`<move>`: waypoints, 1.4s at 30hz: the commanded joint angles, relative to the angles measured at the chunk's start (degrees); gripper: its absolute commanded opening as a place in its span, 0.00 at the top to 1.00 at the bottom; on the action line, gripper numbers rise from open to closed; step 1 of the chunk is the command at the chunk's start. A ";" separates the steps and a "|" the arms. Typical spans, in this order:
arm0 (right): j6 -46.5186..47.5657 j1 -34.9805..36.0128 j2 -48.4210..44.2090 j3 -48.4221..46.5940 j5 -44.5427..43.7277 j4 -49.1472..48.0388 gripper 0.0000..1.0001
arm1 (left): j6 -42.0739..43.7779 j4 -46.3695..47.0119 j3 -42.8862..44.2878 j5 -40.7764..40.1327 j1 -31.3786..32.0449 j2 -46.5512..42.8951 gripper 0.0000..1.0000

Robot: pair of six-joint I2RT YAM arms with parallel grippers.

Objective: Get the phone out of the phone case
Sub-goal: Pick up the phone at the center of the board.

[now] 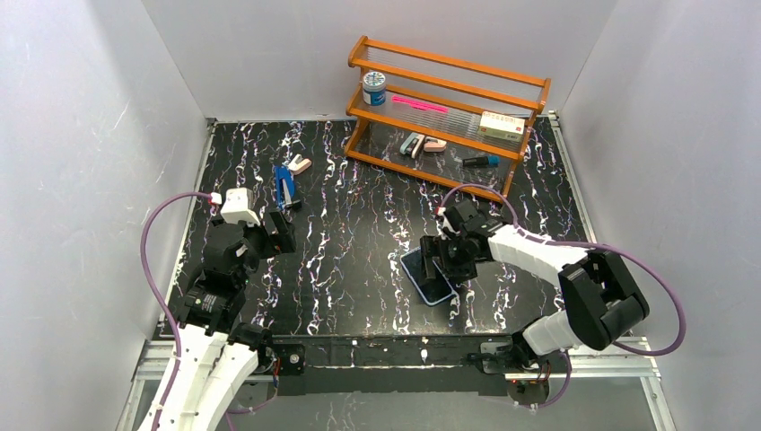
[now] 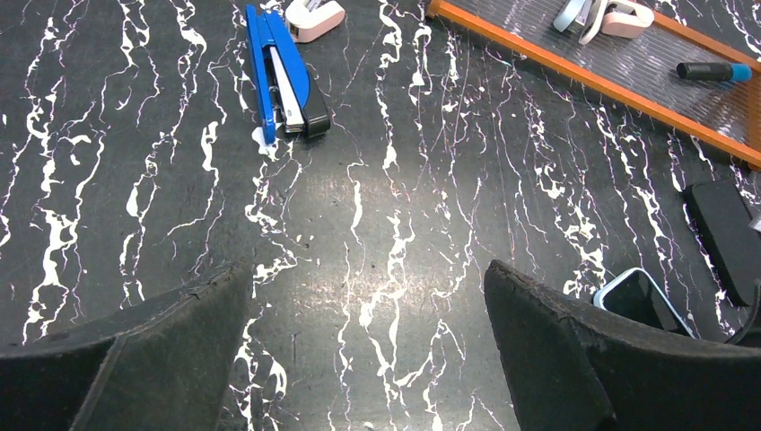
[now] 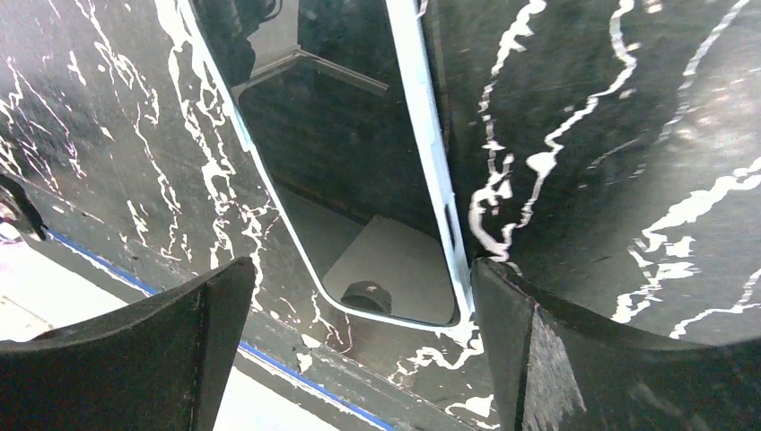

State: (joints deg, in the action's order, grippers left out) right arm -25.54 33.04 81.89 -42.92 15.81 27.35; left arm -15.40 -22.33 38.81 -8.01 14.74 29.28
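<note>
The phone (image 1: 426, 277) lies flat and screen up on the black marbled table, inside a light blue case (image 3: 422, 108). Its dark screen (image 3: 350, 153) reflects the room. My right gripper (image 1: 449, 256) hovers over it, open. In the right wrist view the gripper (image 3: 361, 269) has one finger on each side of the phone's end. The right finger (image 3: 538, 350) is close to the case edge, and I cannot tell if it touches. My left gripper (image 1: 278, 232) is open and empty over bare table at the left (image 2: 368, 269). The phone's corner shows at the right of the left wrist view (image 2: 642, 301).
A blue stapler (image 1: 285, 189) lies at the back left, also seen in the left wrist view (image 2: 283, 76), with a small pink and white item (image 1: 301, 164) beside it. A wooden rack (image 1: 446, 112) holding small items stands at the back. The table's front edge (image 3: 296, 377) is just beyond the phone.
</note>
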 commanded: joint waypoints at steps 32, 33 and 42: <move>-6.71 18.73 20.63 -12.11 -29.59 2.94 0.01 | -5.75 0.05 -1.58 7.48 0.01 5.04 0.02; -6.52 18.73 20.86 -12.07 -29.86 2.15 0.01 | -6.31 -0.15 -1.48 7.92 -0.02 5.51 0.02; -5.87 18.73 22.64 -13.44 -32.14 -1.95 0.02 | -11.84 0.92 -2.01 15.14 0.01 13.17 0.02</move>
State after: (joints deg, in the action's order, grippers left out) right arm -31.57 52.10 98.13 -58.65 -9.13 37.82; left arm -24.12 -22.26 37.71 2.46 14.74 39.66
